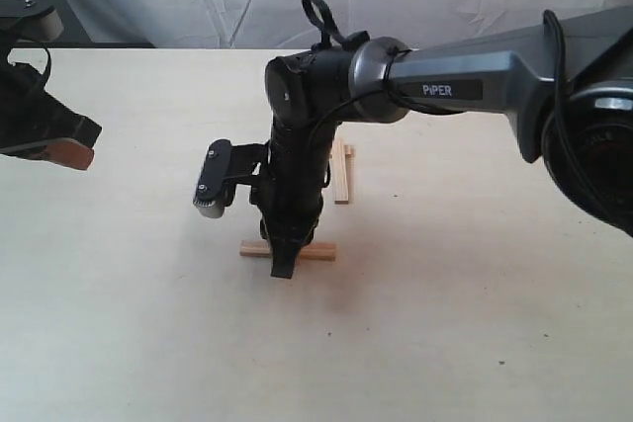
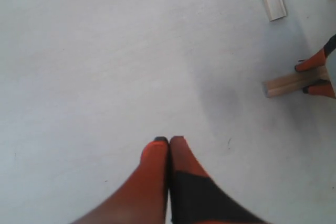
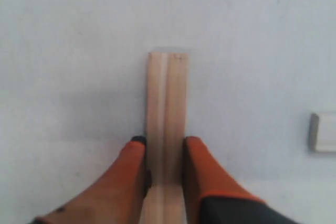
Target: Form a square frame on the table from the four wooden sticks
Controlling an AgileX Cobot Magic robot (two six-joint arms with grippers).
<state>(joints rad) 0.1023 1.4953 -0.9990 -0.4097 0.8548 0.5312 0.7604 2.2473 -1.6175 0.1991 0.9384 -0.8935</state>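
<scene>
Though exterior hides contact, right gripper [image 3: 164,144] clasps stick [image 3: 167,93].

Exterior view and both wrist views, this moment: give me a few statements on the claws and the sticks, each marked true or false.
1. The left claw is shut and holds nothing. True.
2. The right claw has a finger against each long edge of the front stick, which it holds just above the table. True.
3. The sticks form a closed square. False: the other sticks lie apart from the front stick.
4. The left claw touches a stick. False: it hangs over bare table, away from them.
</scene>
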